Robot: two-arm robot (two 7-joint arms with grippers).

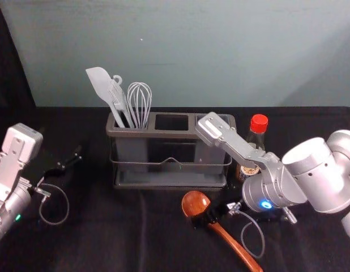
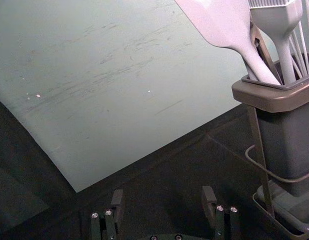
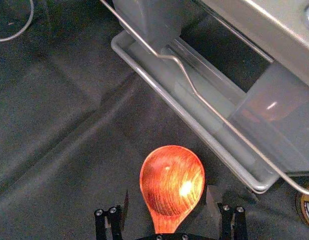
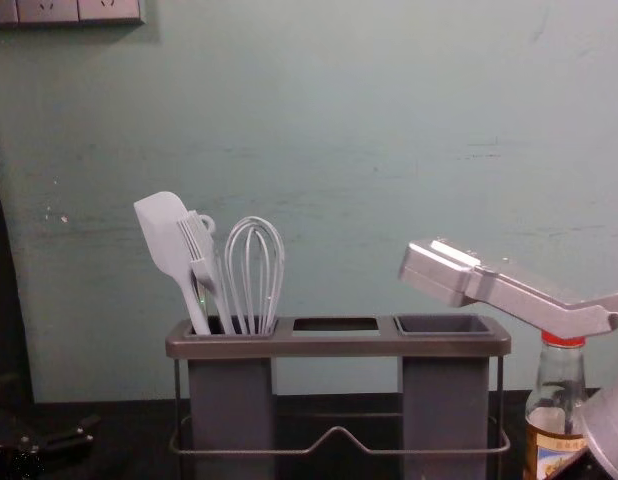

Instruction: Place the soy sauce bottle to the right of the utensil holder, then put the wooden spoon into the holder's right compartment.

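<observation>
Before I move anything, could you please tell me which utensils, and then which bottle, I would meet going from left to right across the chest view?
White flat-bladed spatula, white bristled brush, white wire whisk, clear glass soy sauce bottle with a red cap.

Bare worktop (image 1: 118, 238) lies between the left hand (image 1: 71, 160) and the utensil holder (image 1: 163, 134). A spatula (image 1: 101, 85), brush (image 4: 201, 250) and whisk (image 1: 140, 102) crowd the left compartment. The right compartment (image 4: 444, 324) is open at the top, but in the head view the right arm (image 1: 237, 144) crosses it. Just right of the holder, a soy sauce bottle (image 1: 258, 123) blocks that side. A wire rail (image 1: 141, 163) spans the front. Gaps flank the wooden spoon (image 1: 193, 203) between the right hand's (image 1: 204, 217) parted fingers.
</observation>
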